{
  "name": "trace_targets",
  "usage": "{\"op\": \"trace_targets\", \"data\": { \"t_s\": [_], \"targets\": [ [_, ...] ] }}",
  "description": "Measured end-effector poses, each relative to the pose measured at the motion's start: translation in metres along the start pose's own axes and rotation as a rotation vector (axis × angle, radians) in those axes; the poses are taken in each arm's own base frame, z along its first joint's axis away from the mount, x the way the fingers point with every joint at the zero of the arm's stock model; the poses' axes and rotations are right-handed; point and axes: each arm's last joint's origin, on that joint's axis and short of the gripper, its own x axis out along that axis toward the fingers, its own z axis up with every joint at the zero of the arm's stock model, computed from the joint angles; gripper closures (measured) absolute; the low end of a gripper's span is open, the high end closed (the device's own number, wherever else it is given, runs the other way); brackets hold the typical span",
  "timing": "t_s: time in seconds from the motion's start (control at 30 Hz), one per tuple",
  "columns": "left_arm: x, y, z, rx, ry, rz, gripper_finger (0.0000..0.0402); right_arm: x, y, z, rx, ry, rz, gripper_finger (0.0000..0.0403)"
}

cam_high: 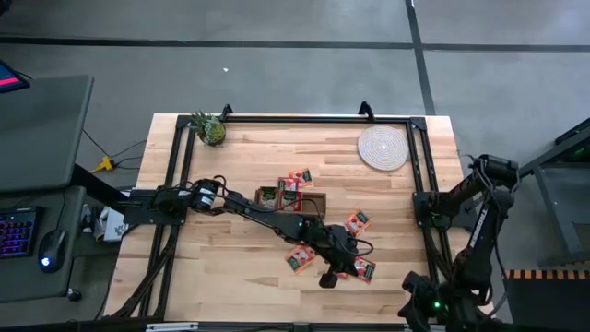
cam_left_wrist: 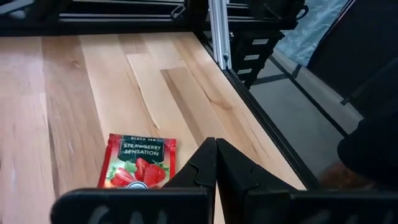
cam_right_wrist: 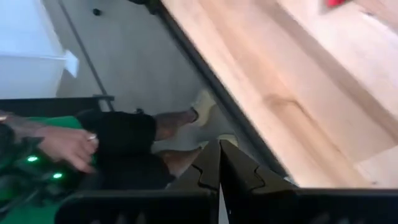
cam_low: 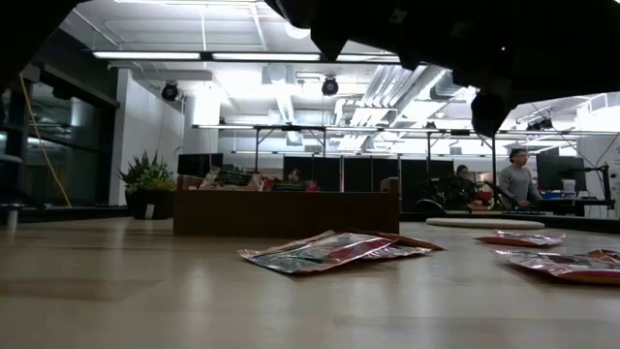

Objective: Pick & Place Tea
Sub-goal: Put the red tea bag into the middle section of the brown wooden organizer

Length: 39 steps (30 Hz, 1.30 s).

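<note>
The surface (cam_high: 240, 249) carries the wooden box (cam_high: 290, 199) and scattered tea sachets (cam_high: 358, 222). The left tool (cam_left_wrist: 216, 163), fingers pressed together, hovers by one sachet (cam_left_wrist: 138, 162); spread first, probably. The right tool (cam_right_wrist: 219, 163), likewise pressed together, moves above the table's front edge.

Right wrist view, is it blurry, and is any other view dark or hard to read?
Right wrist view: yes, the table edge is smeared in streaks. Low view: bright ceiling lights leave the arm overhead a black shape, and the nearest tea sachet lies too flat to read. Left wrist view: evenly lit, the print on the sachet is sharp. High view: even light, no glare.
</note>
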Motion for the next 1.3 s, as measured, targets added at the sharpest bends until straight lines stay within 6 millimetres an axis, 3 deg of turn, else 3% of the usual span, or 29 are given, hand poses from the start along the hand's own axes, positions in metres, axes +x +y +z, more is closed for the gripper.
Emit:
{"op": "trace_targets", "data": {
  "t_s": [0.3, 0.47, 0.77, 0.93, 1.3],
  "targets": [
    [0.018, 0.012, -0.025, -0.038, 0.016, -0.013, 0.0401, 0.016, 0.001, 0.036, 0.086, -0.063, -0.108, 0.0403],
    [0.020, 0.014, -0.029, -0.047, 0.025, 0.014, 0.0401, 0.021, 0.003, 0.051, 0.135, -0.078, -0.125, 0.0403],
    [0.020, 0.016, -0.028, -0.019, 0.019, 0.092, 0.0401, 0.026, 0.005, 0.063, 0.181, -0.078, -0.145, 0.0403],
    [0.027, 0.023, -0.044, -0.022, 0.058, 0.109, 0.0401, 0.026, 0.003, 0.064, 0.202, -0.050, -0.185, 0.0403],
    [0.023, 0.030, -0.041, 0.051, 0.058, 0.154, 0.0401, 0.025, 0.001, 0.063, 0.225, -0.019, -0.218, 0.0403]
  ]
}}
